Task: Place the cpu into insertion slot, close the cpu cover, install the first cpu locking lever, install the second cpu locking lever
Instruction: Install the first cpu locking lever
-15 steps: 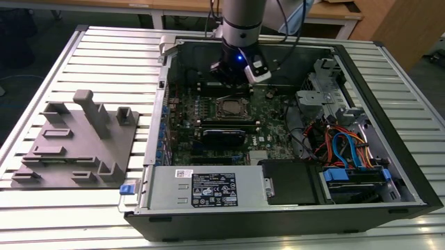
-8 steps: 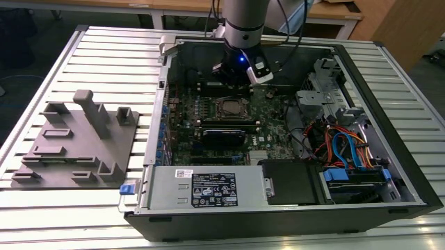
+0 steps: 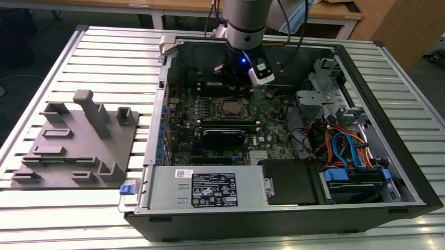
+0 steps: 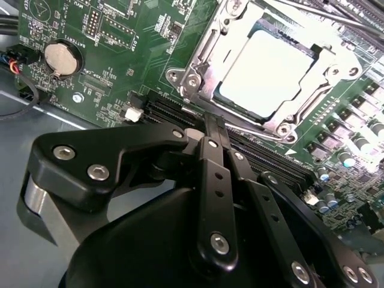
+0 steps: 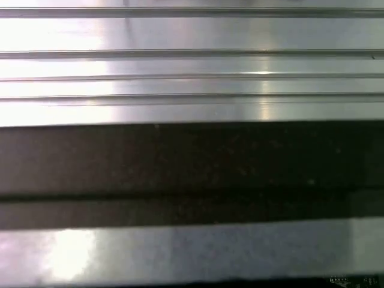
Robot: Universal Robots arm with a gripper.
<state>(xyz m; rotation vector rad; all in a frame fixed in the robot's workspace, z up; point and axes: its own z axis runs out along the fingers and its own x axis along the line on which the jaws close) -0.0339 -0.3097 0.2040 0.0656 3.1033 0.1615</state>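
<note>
The cpu (image 4: 269,67) lies flat in its socket on the green motherboard, its pale metal top showing through the window of the cpu cover (image 4: 201,53); the cover lies down over the chip. In the exterior view the cpu (image 3: 230,108) sits mid-board inside the open computer case. My gripper (image 4: 213,120) hovers just off the socket's edge, over the black memory slots (image 4: 276,168). Its black fingers (image 4: 210,174) are pressed together with nothing between them. In the exterior view the gripper (image 3: 234,83) hangs just behind the socket. Thin metal lever rods (image 4: 318,13) run along the socket's far side.
The case's walls (image 3: 389,104) ring the board. Orange and blue cables (image 3: 344,146) and a drive cage fill the exterior view's right. A power supply (image 3: 201,187) sits at the front. A grey fixture plate (image 3: 76,146) lies on the ribbed table at the exterior view's left. A coin battery (image 4: 62,57) sits on the board.
</note>
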